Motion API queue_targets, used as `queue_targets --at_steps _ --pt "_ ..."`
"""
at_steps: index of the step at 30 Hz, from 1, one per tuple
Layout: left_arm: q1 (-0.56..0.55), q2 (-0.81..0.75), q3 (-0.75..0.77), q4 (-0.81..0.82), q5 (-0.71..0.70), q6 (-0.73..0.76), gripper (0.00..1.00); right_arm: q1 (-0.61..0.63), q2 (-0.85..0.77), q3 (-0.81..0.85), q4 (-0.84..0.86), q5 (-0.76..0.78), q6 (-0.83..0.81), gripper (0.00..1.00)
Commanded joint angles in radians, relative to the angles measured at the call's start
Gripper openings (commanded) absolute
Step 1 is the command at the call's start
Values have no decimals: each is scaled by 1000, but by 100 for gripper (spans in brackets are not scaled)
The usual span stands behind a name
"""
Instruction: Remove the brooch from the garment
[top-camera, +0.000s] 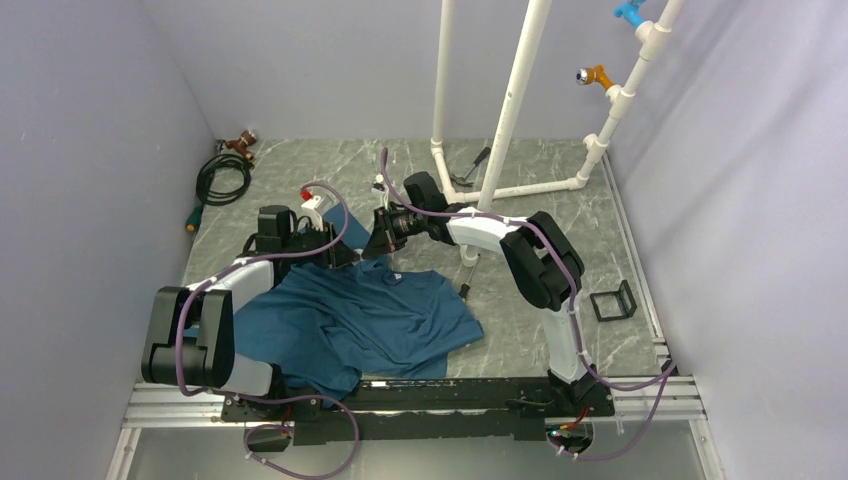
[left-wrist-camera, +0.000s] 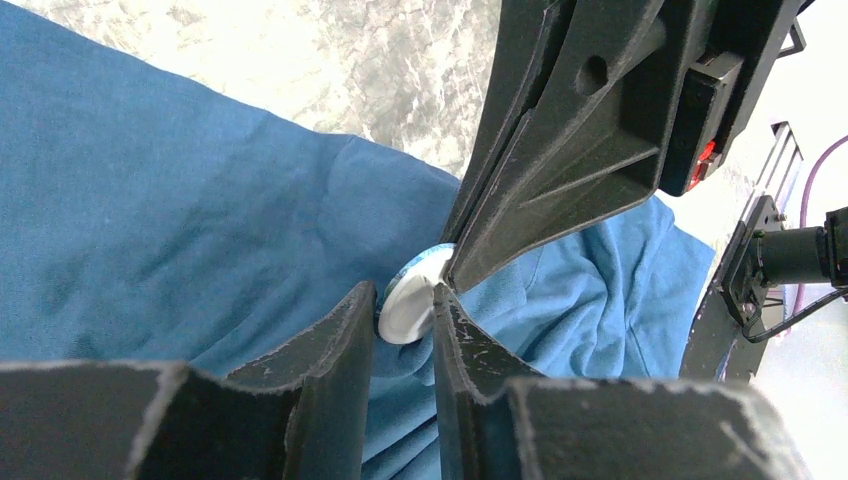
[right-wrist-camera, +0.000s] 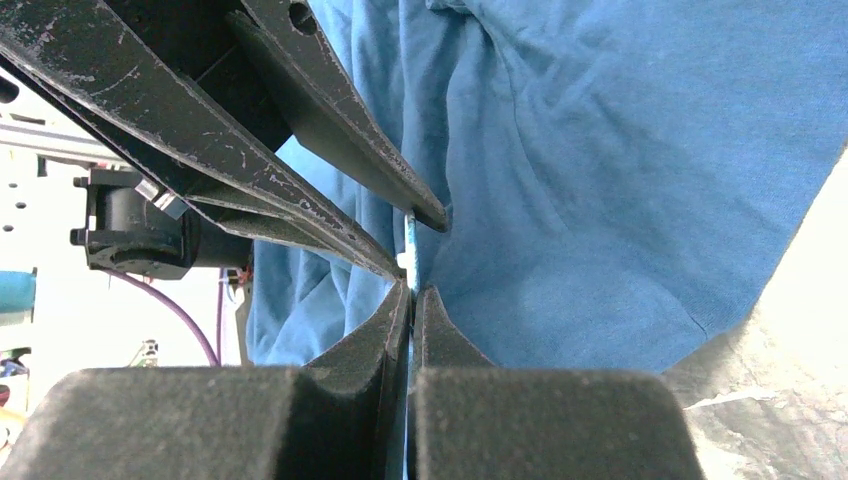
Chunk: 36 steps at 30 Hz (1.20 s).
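The brooch (left-wrist-camera: 408, 308) sits just below the middle of the left wrist view, a pale disc standing up off a bunched ridge of the garment (left-wrist-camera: 150, 220). From the right wrist it shows only edge-on, as a thin light sliver. The left tool (left-wrist-camera: 402, 295) straddles it, fingers narrowly spread with one on each face of the disc. Whether the pads already press on it cannot be told. The right tool (right-wrist-camera: 410, 295) comes in from the upper right of that view with its fingers pressed together at the disc's upper rim. A thin blue line between them suggests it is pinching a fold of cloth right behind the badge, not the badge itself. In the overhead view both tools meet at the shirt's far edge, left of the middle of the frame. The rest of the shirt is spread toward the arm bases on the marbled tabletop (top-camera: 560, 210), and the white pipe frame (top-camera: 510, 110) stands well behind. The step in hand looks like securing the disc before parting it from the cloth. To do it well, the left fingers should close squarely on the flat faces, not the rim, so the badge cannot pivot out. The pull should then run straight away from the right tool's pinch. The main risk is catching a fold of shirt along with the disc, which would only drag the cloth.
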Motion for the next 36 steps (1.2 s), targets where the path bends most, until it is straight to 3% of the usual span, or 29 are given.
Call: queue_targets --at_steps 1,11,16,21,31,36 --pt "3 10 28 -23 -49 27 25 2 -76 3 53 -28 3 0" --pt "21 -27 0 1 6 -2 26 3 -75 11 23 7 -26 0" --pt "49 -70 -45 88 63 -75 41 3 -77 6 23 7 -31 0" --pt "70 -97 -80 143 75 -123 48 1 -82 -2 27 3 -32 0" --pt "98 -96 -81 143 81 -107 44 -2 -96 -24 63 -24 -35 0" --pt "53 -85 -30 81 146 4 43 -4 -88 -23 78 -59 -37 0"
